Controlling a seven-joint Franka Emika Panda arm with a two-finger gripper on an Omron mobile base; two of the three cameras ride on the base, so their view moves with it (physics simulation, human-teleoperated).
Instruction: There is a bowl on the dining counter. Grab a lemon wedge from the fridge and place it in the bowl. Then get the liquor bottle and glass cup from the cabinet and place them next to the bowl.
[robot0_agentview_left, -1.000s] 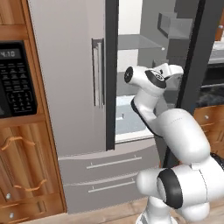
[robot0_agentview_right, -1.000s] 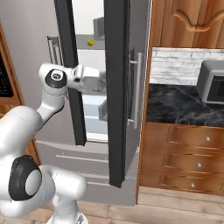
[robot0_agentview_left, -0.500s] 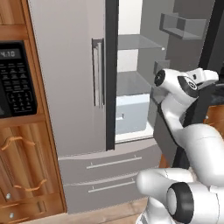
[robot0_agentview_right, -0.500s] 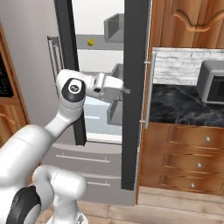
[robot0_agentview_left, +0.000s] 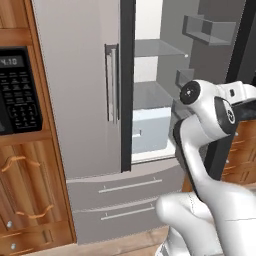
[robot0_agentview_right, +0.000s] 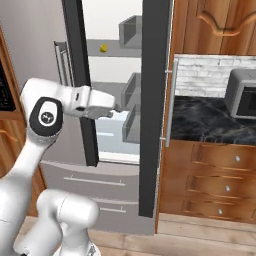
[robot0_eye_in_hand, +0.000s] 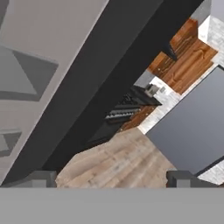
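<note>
Fridge (robot0_agentview_left: 80, 100): grey, left door shut w/ upright bar handle, right door (robot0_agentview_right: 155, 100) swung out wide, dark edge facing the cams; two drawers below
Inside: pale shelves, a light bin low down in left base view, grey door bins (robot0_agentview_right: 131, 30) on the inner side of the open door
Lemon wedge (robot0_agentview_right: 103, 48): tiny yellow bit on an upper shelf in right base view, toward the shelf's left side, well above the arm's hand; nothing touching it
Arm: elbow bent in front of the opening, forearm reaching level across the gap toward the open door
Claw (robot0_eye_in_hand: 113, 177): tips wide apart at the bottom of hand view, nothing betw. them, holding nothing; in right base view the hand end (robot0_agentview_right: 114, 107) sits just beside the lower door bins, contact can't tell
Hand view: looks along the door's dark edge, grey door panel on one side, wood floor (robot0_eye_in_hand: 118, 162) beyond, wood cabinets and a dark counter further off
Microwave (robot0_agentview_left: 17, 90): black, set in wood cabinets left of the fridge
Right of fridge: black marble worktop (robot0_agentview_right: 210, 120) over knobbed wood drawers, a grey appliance (robot0_agentview_right: 241, 94) on it, white brick wall behind
</note>
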